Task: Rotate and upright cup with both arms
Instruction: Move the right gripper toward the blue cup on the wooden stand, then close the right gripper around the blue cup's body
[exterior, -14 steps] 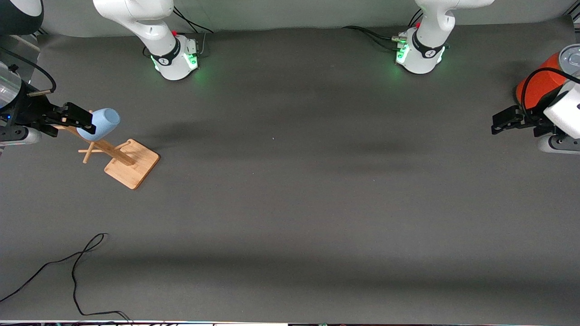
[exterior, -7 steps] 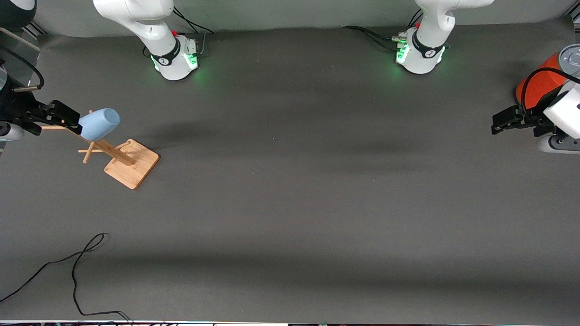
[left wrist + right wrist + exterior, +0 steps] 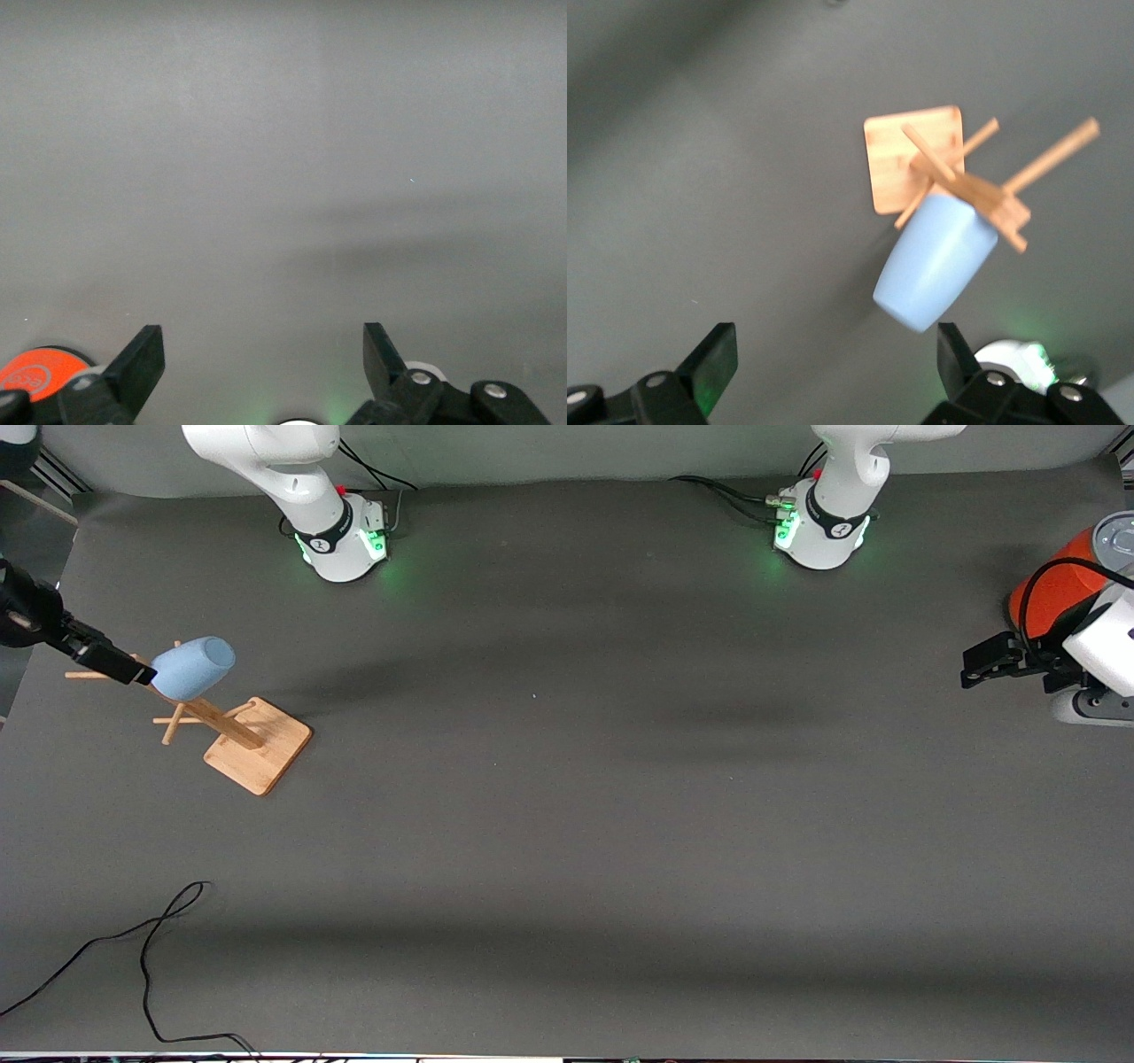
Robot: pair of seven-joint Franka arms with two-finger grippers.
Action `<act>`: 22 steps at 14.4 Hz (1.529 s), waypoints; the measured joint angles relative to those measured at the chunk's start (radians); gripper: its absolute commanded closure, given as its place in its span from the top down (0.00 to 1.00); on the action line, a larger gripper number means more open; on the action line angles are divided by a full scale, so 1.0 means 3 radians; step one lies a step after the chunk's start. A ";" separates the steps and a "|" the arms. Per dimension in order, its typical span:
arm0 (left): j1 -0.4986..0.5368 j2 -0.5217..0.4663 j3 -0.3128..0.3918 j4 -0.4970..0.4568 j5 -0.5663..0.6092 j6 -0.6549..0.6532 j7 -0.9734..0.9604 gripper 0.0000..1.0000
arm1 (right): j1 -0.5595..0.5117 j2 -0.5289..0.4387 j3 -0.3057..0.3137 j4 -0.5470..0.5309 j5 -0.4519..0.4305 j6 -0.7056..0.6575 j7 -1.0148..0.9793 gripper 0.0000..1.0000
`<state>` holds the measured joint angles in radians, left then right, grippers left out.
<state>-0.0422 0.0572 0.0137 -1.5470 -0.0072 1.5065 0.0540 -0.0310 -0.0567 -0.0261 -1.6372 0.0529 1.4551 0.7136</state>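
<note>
Toward the right arm's end of the dark grey desk (image 3: 567,824), I see the small pale-blue tapered plastic cup (image 3: 191,667) hung on a peg of the light wooden peg rack with a square base (image 3: 258,745). Its long axis lies tilted, close to level, with the closed bottom pointing toward the middle of the desk and slightly up, and the rim end on the peg toward the right gripper. From the right wrist view the cup (image 3: 935,261) shows only its outside, so I cannot tell whether anything is in it. My right gripper (image 3: 113,663) hangs over the rack's outer pegs, just beside the cup's rim end, and its fingers (image 3: 709,363) are spread wide with nothing between them. My left gripper (image 3: 983,666) waits at the left arm's end of the desk, beside the large orange can with a silver top (image 3: 1054,589); its fingers (image 3: 137,367) are also spread apart and hold nothing. I can read no label on the cup or the can. A thin black cable (image 3: 146,948) lies loose on the desk nearer the front camera than the rack.
</note>
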 measured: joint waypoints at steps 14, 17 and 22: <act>0.0000 0.0001 0.0001 0.0000 0.0000 0.0001 0.0000 1.00 | -0.0031 -0.0773 -0.0611 -0.1753 0.0452 0.0903 0.0688 1.00; 0.0000 0.0001 0.0001 0.0000 0.0000 0.0001 0.0000 1.00 | -0.0030 -0.0771 -0.0611 -0.1885 0.0465 0.1076 0.0689 1.00; 0.0000 0.0001 0.0002 0.0000 0.0000 0.0002 0.0000 1.00 | -0.0030 -0.0746 -0.0622 -0.1992 0.0564 0.1180 0.0689 1.00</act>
<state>-0.0422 0.0576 0.0142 -1.5470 -0.0072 1.5070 0.0540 -0.0402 -0.2804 -0.2126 -2.2349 0.2221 1.8092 0.9204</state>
